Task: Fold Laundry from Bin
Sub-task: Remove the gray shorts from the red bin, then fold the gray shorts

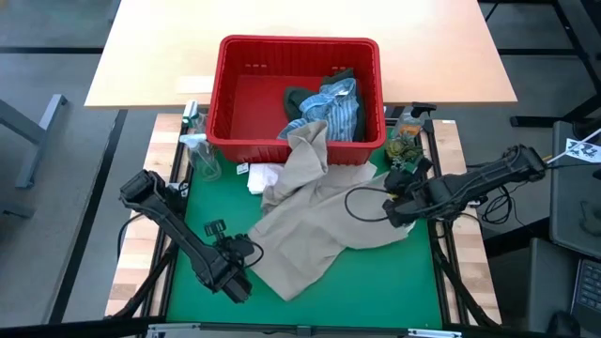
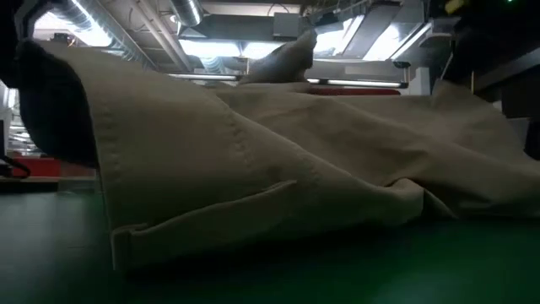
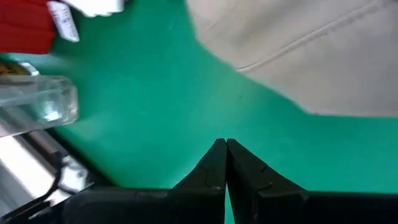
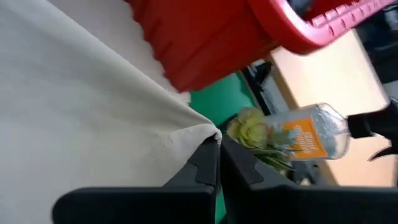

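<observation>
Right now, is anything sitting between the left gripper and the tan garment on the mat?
Nothing visible does. The left gripper, shut and empty, hovers over bare green mat just short of the tan garment, whose hem shows ahead of it. The clear bottle stands off to the side, out of that path.

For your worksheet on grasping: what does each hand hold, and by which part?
The right hand pinches the tan garment at a corner of its edge. The left hand is shut on nothing.
</observation>
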Action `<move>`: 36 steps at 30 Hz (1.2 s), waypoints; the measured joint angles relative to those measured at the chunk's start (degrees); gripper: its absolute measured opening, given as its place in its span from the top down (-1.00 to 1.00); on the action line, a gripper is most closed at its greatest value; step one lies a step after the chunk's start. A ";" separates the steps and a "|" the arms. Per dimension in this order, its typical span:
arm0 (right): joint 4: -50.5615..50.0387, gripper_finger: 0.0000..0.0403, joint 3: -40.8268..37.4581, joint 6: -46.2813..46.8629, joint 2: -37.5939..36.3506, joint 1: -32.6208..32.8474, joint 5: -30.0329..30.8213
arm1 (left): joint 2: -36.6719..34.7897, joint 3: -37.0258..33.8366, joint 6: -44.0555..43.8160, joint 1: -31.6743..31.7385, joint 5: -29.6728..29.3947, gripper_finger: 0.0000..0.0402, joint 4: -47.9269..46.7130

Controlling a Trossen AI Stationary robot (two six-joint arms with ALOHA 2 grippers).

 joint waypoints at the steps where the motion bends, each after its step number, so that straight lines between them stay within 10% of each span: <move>1: 0.28 0.97 -1.21 -0.01 -0.02 -0.48 0.76 | 0.01 -0.24 0.02 0.23 -0.18 1.00 1.48; 14: 0.72 0.93 -3.62 -5.86 0.00 -3.28 1.73 | -0.15 -0.24 0.34 1.60 0.03 1.00 6.81; 24: 0.26 0.22 -3.51 -11.86 -0.02 -3.27 1.56 | -0.15 -0.24 0.00 1.60 0.98 0.91 13.53; 32: 0.72 -0.05 2.58 -17.65 -0.02 -3.27 -15.62 | -0.15 -0.24 -3.71 1.39 15.37 0.59 16.77; 36: 3.78 -0.04 4.11 -15.43 -0.04 -3.23 -30.03 | -0.02 -0.24 -7.14 -0.11 12.26 0.56 28.86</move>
